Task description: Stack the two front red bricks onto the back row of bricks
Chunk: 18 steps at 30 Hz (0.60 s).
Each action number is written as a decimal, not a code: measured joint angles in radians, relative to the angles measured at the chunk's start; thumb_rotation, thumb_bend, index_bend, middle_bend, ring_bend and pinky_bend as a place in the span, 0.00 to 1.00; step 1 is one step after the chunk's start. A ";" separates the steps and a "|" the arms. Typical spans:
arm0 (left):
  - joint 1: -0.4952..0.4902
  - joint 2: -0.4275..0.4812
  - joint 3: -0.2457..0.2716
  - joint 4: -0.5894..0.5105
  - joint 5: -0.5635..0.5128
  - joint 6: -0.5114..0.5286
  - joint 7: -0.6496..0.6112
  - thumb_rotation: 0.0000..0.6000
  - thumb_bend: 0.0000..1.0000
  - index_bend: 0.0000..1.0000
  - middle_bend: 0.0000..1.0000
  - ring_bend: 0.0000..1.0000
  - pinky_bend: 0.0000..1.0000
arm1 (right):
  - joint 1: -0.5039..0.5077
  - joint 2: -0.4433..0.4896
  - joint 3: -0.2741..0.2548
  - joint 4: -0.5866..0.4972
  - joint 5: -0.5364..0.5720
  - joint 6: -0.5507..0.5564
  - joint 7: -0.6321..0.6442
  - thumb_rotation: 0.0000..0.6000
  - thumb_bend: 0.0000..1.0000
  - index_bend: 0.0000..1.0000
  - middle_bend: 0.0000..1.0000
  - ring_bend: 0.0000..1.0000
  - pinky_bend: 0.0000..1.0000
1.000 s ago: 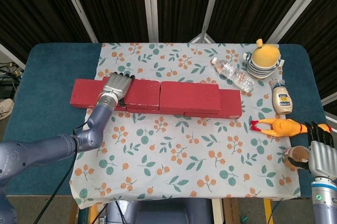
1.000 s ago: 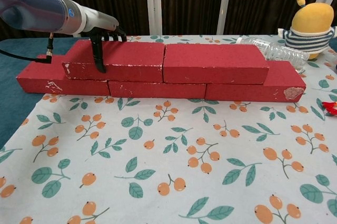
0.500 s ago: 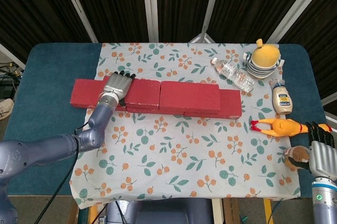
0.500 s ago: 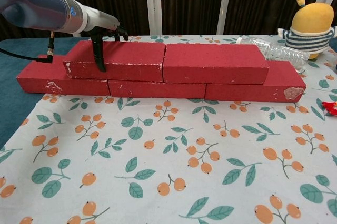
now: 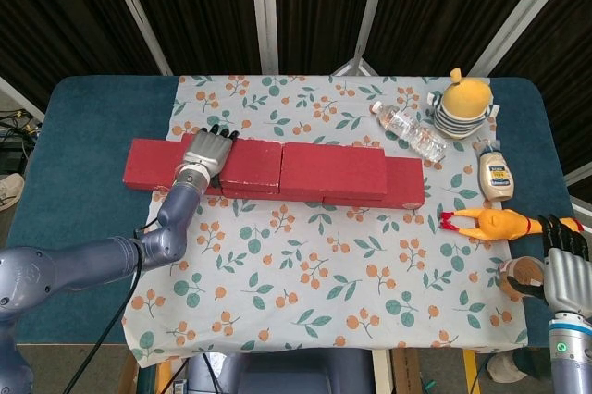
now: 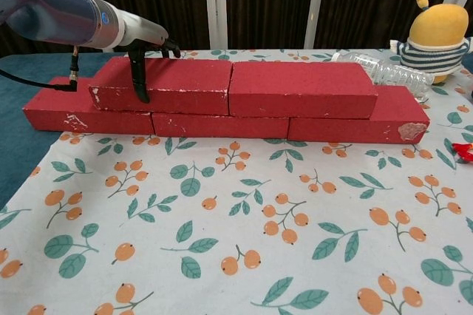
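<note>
Two red bricks lie end to end on top of the lower row of red bricks (image 5: 148,175) (image 6: 52,112). My left hand has opened around the upper left brick's left end: the thumb runs down the front face and the fingers reach over the back edge. The upper right brick (image 5: 333,169) (image 6: 299,86) butts against it. My right hand (image 5: 566,269) stays low at the table's right front corner, fingers apart and holding nothing; the chest view does not show it.
A floral cloth (image 5: 305,264) covers the table. Behind the bricks' right end lies a water bottle (image 5: 410,131) (image 6: 384,71), with a yellow plush (image 5: 465,103) (image 6: 440,30) beyond. A sauce bottle (image 5: 495,175), a rubber chicken (image 5: 490,221) and a brown round thing (image 5: 520,278) sit at the right.
The left hand's fingers have opened a little further around the upper left brick, which has stayed in place. The right hand has not moved.
</note>
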 measured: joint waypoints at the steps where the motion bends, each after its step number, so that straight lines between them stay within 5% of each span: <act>1: -0.002 0.003 0.000 -0.004 -0.004 0.001 0.003 1.00 0.00 0.04 0.04 0.01 0.15 | 0.000 0.000 0.000 0.000 0.000 0.000 -0.001 1.00 0.06 0.00 0.00 0.00 0.00; 11: -0.028 0.064 -0.001 -0.093 -0.060 0.027 0.040 1.00 0.00 0.00 0.00 0.00 0.07 | 0.000 0.003 0.000 -0.004 0.006 -0.001 -0.006 1.00 0.06 0.00 0.00 0.00 0.00; 18: -0.020 0.193 -0.044 -0.257 -0.021 0.105 -0.004 1.00 0.00 0.00 0.00 0.00 0.06 | -0.002 0.007 -0.001 -0.008 0.005 0.000 -0.004 1.00 0.06 0.00 0.00 0.00 0.00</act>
